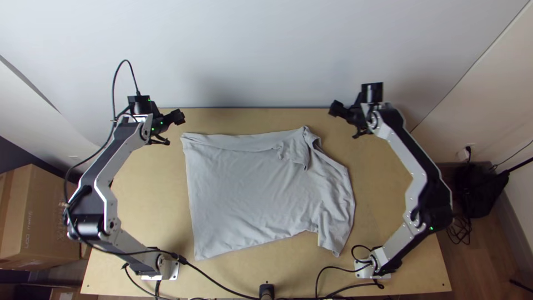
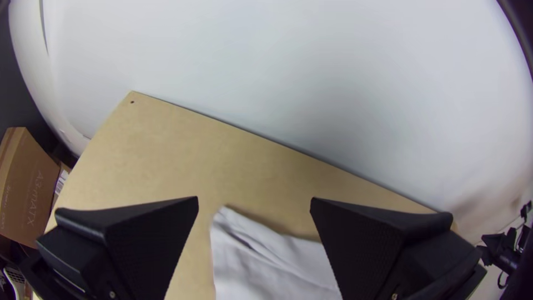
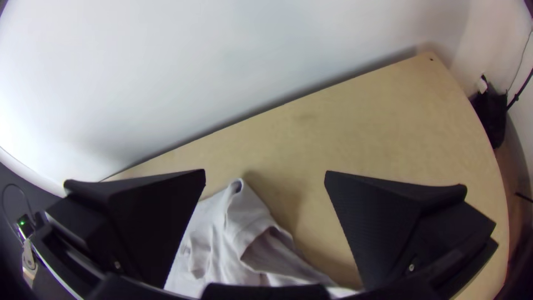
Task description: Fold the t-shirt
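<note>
Pale walls [image 1: 266, 50] rise over brown flooring [image 1: 489, 261] and cardboard boxes [image 1: 47, 216].

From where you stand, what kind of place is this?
It looks like a robot workroom, maybe a small lab. Two robot arms are bolted to a wooden table, black cables run along its edge, and a cardboard box sits beside it.

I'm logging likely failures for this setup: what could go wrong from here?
The shirt is rumpled at its far right corner, so a pinch there might catch several layers. Its near sleeve sticks out and could end up outside the fold.
</note>
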{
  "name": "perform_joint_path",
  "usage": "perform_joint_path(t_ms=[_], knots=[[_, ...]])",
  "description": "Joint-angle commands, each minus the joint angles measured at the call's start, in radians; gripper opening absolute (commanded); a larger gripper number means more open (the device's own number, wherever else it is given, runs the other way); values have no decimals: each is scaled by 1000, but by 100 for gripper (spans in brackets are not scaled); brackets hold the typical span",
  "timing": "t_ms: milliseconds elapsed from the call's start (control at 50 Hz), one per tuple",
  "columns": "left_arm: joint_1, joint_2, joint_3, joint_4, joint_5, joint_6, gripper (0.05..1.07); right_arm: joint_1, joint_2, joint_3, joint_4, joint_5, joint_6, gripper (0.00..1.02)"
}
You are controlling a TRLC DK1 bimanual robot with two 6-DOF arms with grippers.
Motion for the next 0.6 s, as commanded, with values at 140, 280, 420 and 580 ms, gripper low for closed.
perform_joint_path(t_ms=[140,280,420,580], knots=[[-71,-267,-85,-256,38,55,103,-128,-193,-32,-330,-96,-3,98],[-120,-431,-198,-317,41,123,103,-168,-232,-81,-491,-119,-72,98],[-158,-538,-237,-388,39,150,103,-209,-275,-215,-588,-153,-192,95],[-174,-616,-263,-423,39,159,103,-251,-306,-414,-626,-154,-322,86]])
